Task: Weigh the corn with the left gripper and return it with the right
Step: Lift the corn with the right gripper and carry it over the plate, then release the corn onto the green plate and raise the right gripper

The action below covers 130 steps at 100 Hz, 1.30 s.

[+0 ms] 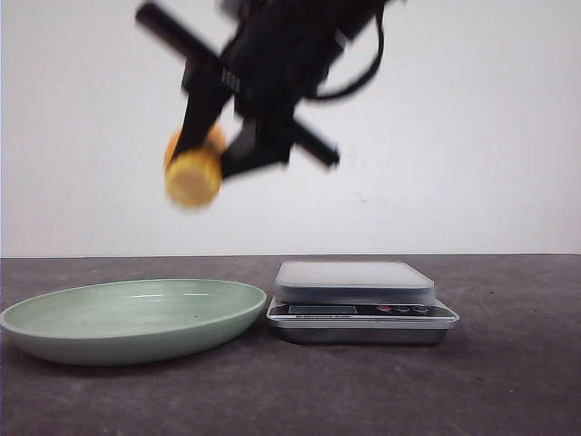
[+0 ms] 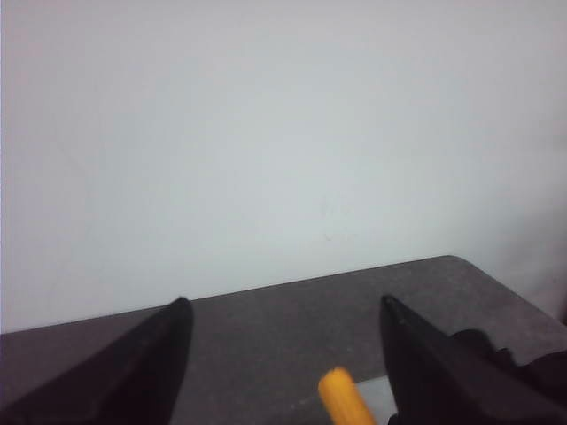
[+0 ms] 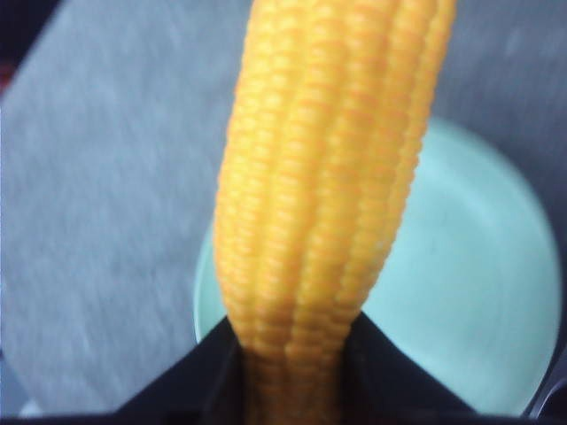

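The corn [image 1: 193, 173] is a yellow-orange cob with a paler cut end. It hangs in the air above the pale green plate [image 1: 54, 322], motion-blurred. My right gripper [image 1: 218, 136] is shut on it. In the right wrist view the cob [image 3: 328, 168] stands out from between the black fingers [image 3: 177, 390], with the plate [image 3: 469, 292] below it. My left gripper [image 2: 283, 305] is open and empty, its two pointed fingers wide apart. It does not show in the front view. The end of the corn [image 2: 341, 398] shows low in the left wrist view.
A silver kitchen scale [image 1: 361, 300] with a pale grey platform stands on the dark table just right of the plate. A white wall is behind. The black right arm [image 1: 300, 45] reaches in from the top.
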{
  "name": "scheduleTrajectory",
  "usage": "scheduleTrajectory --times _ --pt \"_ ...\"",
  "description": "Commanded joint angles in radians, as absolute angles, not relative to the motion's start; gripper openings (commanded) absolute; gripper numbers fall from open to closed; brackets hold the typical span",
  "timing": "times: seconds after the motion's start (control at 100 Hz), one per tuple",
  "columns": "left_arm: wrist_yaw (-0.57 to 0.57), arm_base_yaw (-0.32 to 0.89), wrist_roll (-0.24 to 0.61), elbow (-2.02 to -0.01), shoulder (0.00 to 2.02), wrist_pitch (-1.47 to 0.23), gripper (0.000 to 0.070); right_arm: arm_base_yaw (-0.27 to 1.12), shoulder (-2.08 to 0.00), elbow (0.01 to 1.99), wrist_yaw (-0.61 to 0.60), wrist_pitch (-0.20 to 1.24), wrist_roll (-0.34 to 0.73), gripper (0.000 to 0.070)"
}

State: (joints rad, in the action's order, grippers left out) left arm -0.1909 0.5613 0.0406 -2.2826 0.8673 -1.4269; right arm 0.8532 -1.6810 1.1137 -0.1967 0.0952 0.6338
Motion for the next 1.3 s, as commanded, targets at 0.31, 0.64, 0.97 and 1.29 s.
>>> scheduleTrajectory --times 0.31,0.64,0.97,1.29 --pt "-0.190 0.568 0.047 -2.304 0.873 -1.476 0.0382 0.847 -1.815 1.130 -0.342 0.114 0.735 0.0039" --pt "-0.190 0.568 0.045 -2.304 0.873 -1.476 0.0382 0.833 -1.822 1.132 -0.342 0.094 0.738 0.0447" --pt "-0.192 0.568 0.034 -2.304 0.873 -1.476 0.0382 0.822 -1.794 1.300 -0.389 0.157 0.622 0.0364" --pt "-0.278 0.568 0.035 -2.303 0.873 -1.476 0.0382 0.899 -1.586 1.422 -0.112 0.417 0.190 0.0000"
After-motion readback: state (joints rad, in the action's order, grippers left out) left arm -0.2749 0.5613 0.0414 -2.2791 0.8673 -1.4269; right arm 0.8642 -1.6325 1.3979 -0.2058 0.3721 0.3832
